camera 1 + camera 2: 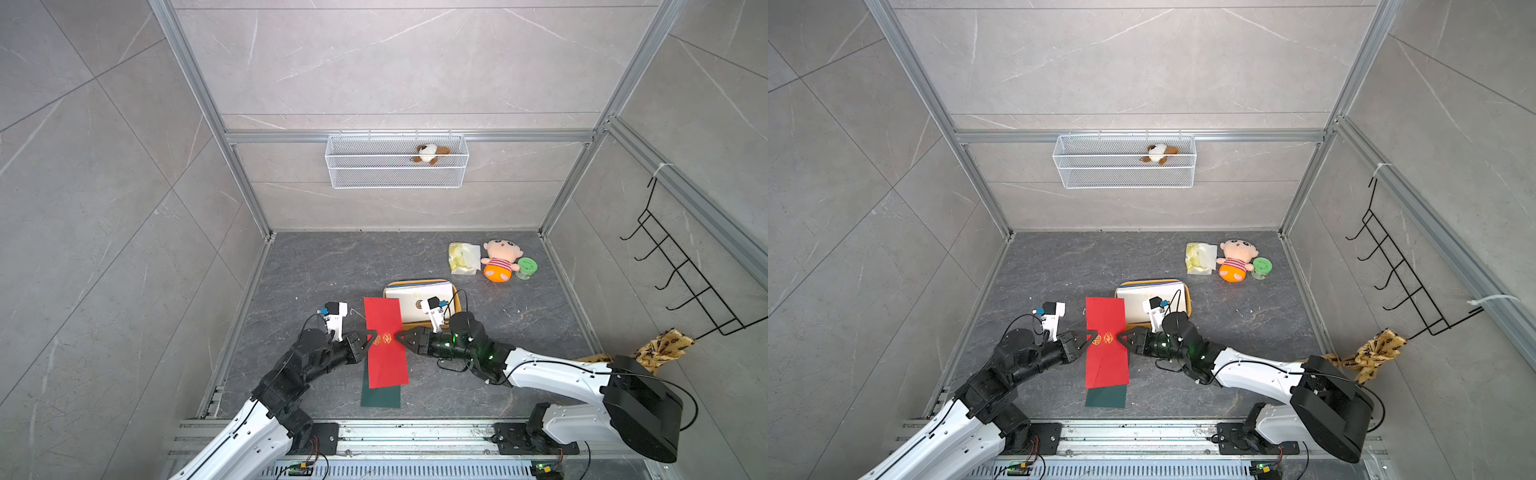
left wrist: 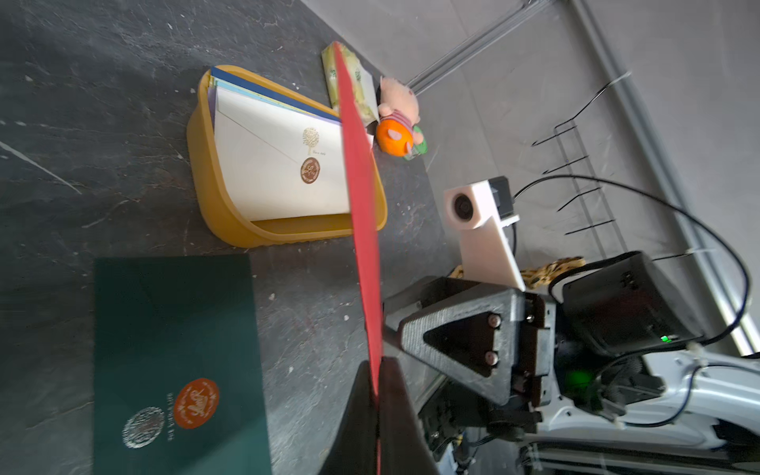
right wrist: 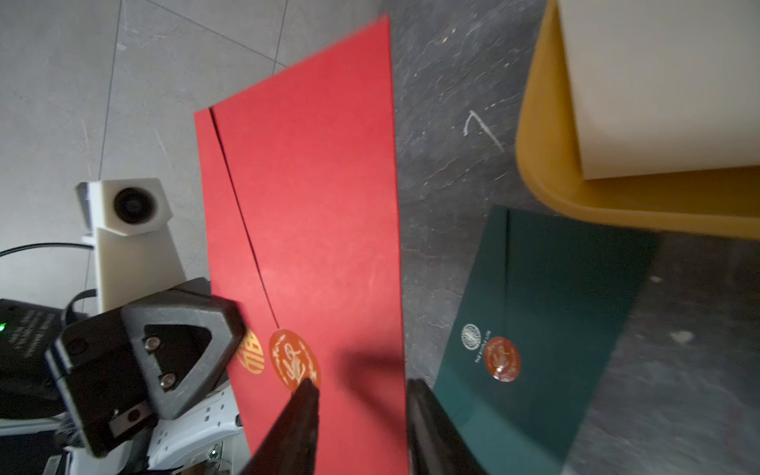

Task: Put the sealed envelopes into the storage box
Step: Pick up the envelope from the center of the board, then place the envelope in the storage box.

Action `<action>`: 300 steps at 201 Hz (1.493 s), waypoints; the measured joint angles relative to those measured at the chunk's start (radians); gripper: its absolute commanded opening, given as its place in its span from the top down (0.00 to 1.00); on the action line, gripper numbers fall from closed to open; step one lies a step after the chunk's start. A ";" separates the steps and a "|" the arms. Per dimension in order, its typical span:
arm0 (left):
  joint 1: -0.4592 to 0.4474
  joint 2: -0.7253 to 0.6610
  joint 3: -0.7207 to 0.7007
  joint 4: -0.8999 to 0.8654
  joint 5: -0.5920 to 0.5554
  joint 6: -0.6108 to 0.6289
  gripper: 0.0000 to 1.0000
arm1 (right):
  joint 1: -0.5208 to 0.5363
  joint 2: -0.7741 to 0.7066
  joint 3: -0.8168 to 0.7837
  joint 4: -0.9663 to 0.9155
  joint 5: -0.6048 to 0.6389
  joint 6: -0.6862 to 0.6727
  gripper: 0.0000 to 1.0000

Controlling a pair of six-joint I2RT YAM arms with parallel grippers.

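A red envelope [image 1: 384,357] hangs lifted above the floor, its face toward the top views. My left gripper [image 2: 377,370] is shut on its left edge. My right gripper [image 3: 361,384] stands open, its jaws astride the opposite edge near the orange seal. A dark green envelope [image 1: 380,397] lies flat on the floor beneath, partly covered in both top views. The yellow-orange storage box [image 1: 456,303] sits just behind my right gripper and holds several stacked envelopes, a cream envelope [image 2: 271,172] on top.
A crinkly yellowish packet [image 1: 463,257], a plush doll [image 1: 498,259] and a green-lidded jar [image 1: 525,268] lie at the back right. A white mesh basket [image 1: 397,162] hangs on the rear wall. A black hook rack [image 1: 681,274] and patterned cloth [image 1: 660,347] are on the right wall.
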 measured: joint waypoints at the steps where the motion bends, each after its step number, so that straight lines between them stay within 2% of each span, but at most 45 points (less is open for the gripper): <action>1: 0.000 0.008 0.009 -0.008 -0.004 0.008 1.00 | -0.006 -0.005 -0.001 -0.007 0.000 -0.003 0.55; 21: -0.001 0.120 0.165 -0.097 -0.040 0.149 1.00 | -0.087 -0.104 -0.008 -0.141 0.034 -0.056 0.54; 46: -0.001 0.312 0.402 -0.187 -0.074 0.370 1.00 | -0.169 -0.245 0.000 -0.364 0.145 -0.174 0.54; 75: -0.002 0.636 0.752 -0.322 -0.118 0.661 1.00 | -0.218 -0.315 0.029 -0.603 0.287 -0.308 0.54; 101: -0.002 0.908 1.026 -0.422 -0.104 0.899 1.00 | -0.243 -0.327 0.064 -0.784 0.406 -0.391 0.54; 128: -0.002 1.164 1.295 -0.570 -0.062 1.104 1.00 | -0.251 -0.361 0.066 -0.903 0.481 -0.431 0.54; 157: -0.002 1.422 1.608 -0.728 -0.008 1.265 1.00 | -0.254 -0.414 0.048 -0.947 0.498 -0.435 0.54; 177: -0.007 1.555 1.762 -0.829 0.026 1.344 1.00 | -0.254 -0.444 0.040 -0.975 0.510 -0.435 0.53; 220: -0.020 1.677 1.816 -0.961 0.053 1.450 1.00 | -0.254 -0.466 0.040 -1.013 0.537 -0.443 0.53; 280: -0.030 1.706 1.815 -1.023 0.097 1.533 1.00 | -0.254 -0.447 0.040 -1.025 0.539 -0.451 0.53; 291: -0.030 1.707 1.815 -1.023 0.097 1.537 0.88 | -0.254 -0.446 0.040 -1.025 0.539 -0.451 0.53; 300: -0.030 1.707 1.815 -1.023 0.095 1.541 0.83 | -0.254 -0.444 0.040 -1.025 0.539 -0.450 0.53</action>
